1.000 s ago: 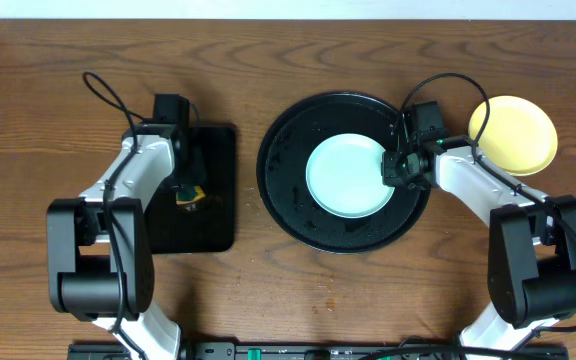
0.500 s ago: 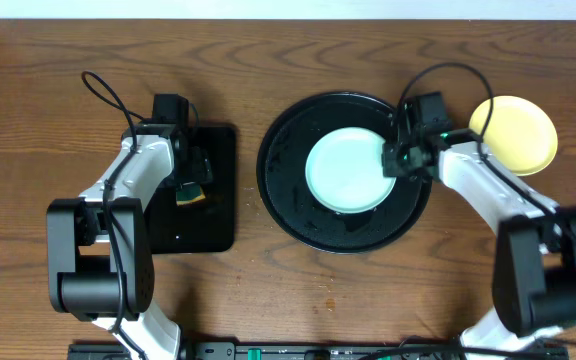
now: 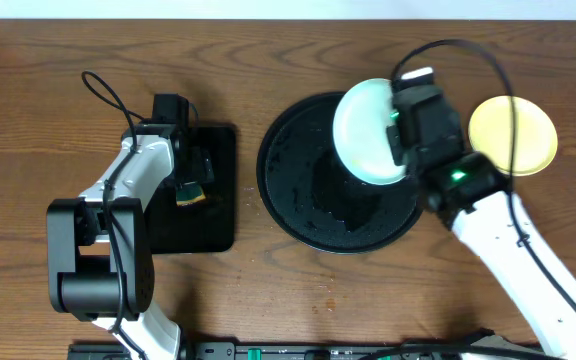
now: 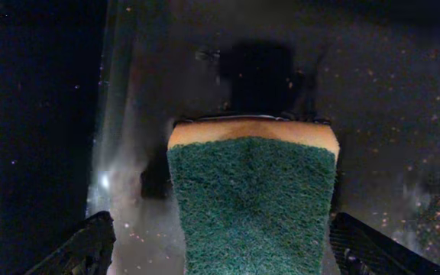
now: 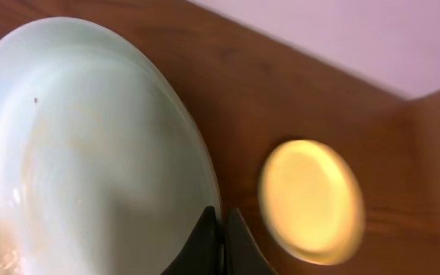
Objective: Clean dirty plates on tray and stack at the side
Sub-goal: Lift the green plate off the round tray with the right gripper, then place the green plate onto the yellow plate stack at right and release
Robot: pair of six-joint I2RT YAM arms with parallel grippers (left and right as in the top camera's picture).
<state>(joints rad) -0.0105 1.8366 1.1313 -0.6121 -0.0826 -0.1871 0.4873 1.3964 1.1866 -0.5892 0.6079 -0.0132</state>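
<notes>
Right gripper (image 5: 219, 229), jaws clamped on aqua plate (image 3: 363, 130) rim, upper centre; left gripper (image 4: 228, 243), jaws apart, over sponge (image 4: 250, 198). Best carried level.

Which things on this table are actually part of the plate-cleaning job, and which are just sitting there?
Part of the job:
aqua plate, held up over the round black tray
yellow plate, on the tabletop
sponge

Just sitting there:
only the rectangular black tray that the sponge lies on
</notes>
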